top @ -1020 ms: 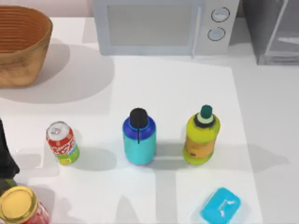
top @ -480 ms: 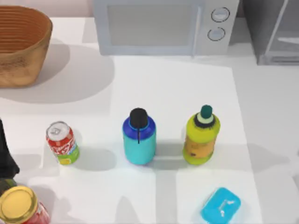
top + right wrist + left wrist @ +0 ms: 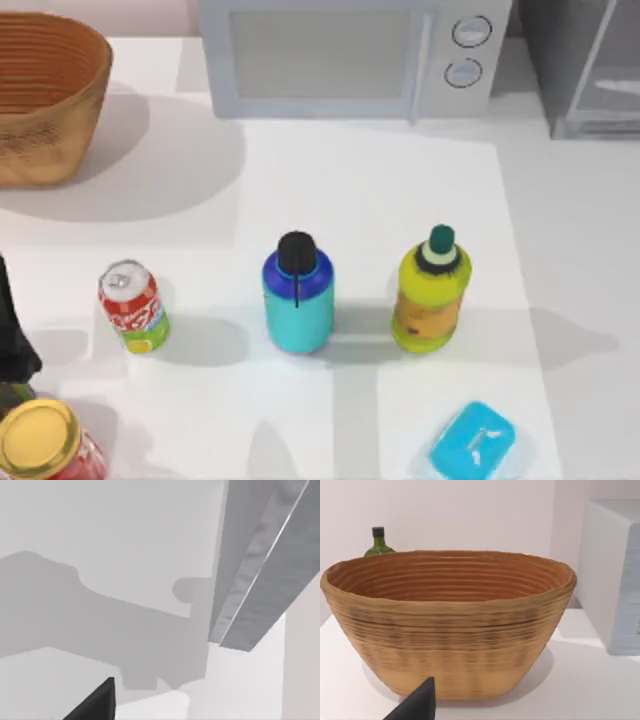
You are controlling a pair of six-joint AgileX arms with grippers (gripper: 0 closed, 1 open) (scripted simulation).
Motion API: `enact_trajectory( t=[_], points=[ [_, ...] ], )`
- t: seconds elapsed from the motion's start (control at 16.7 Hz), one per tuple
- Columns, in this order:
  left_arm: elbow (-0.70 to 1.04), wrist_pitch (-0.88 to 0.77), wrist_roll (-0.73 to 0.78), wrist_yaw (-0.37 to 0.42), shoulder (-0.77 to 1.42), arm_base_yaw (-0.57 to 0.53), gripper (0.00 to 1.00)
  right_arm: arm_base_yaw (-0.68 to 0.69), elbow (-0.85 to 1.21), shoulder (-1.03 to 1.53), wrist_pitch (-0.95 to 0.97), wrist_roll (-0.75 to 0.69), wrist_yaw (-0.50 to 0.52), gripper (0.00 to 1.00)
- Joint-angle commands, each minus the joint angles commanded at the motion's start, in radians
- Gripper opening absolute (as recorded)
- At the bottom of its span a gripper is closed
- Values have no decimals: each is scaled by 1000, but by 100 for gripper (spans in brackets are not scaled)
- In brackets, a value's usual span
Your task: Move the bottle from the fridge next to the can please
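Left wrist view: dark fingertip of left gripper at frame edge, can't tell if fingers are apart or together; in front of it a wicker basket w/ a green glass bottle behind, which top view doesn't show. Right wrist view: one dark fingertip, state also can't tell, over white table near the fridge edge. Top view: left arm at table's left edge. Turquoise bottle stands upright on the table, between red can and yellow-green bottle, apart from both. Microwave at back, fridge at back right, red jar w/ gold lid and blue soap dish in front.
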Motion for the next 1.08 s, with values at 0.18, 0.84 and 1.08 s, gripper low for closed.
enact_trajectory(
  t=[0.18, 0.84, 1.08],
  points=[
    [0, 0, 0, 0, 0, 0, 100, -170, 55, 197, -14, -166, -72, 100],
    [0, 0, 0, 0, 0, 0, 100, -256, 92, 325, -18, -254, -120, 100],
    [0, 0, 0, 0, 0, 0, 100, -159, 88, 333, 111, -106, -105, 100]
  ],
)
